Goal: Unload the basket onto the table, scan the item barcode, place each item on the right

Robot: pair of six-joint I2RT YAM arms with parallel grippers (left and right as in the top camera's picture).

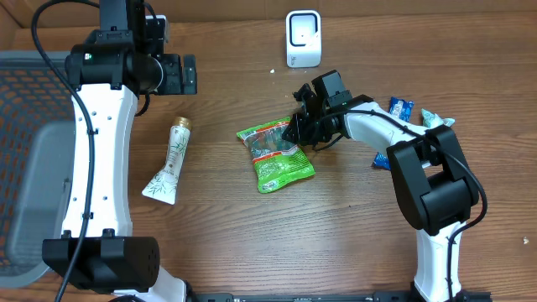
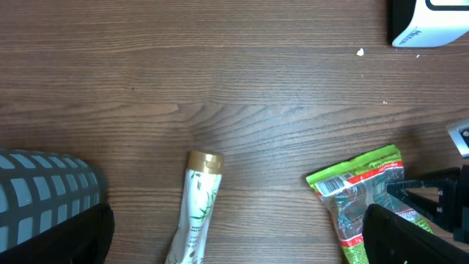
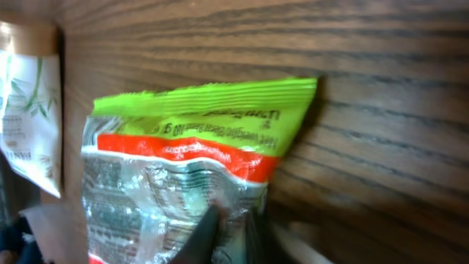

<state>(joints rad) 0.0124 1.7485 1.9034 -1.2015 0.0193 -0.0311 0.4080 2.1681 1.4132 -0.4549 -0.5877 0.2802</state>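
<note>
Right tool (image 1: pixel 295 131) pinches the right edge of the green snack packet (image 1: pixel 275 157), which lies mid-worktop (image 1: pixel 218 210) near the white scanner (image 1: pixel 303 38). Left tool (image 1: pixel 186 75), fingers spread wide, hovers well apart.

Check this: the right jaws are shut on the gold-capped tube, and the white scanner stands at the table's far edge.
Wrong in one point: the right jaws are shut on the green snack packet, not the gold-capped tube, as the overhead view shows. The white scanner does stand at the far edge of the table.
</note>
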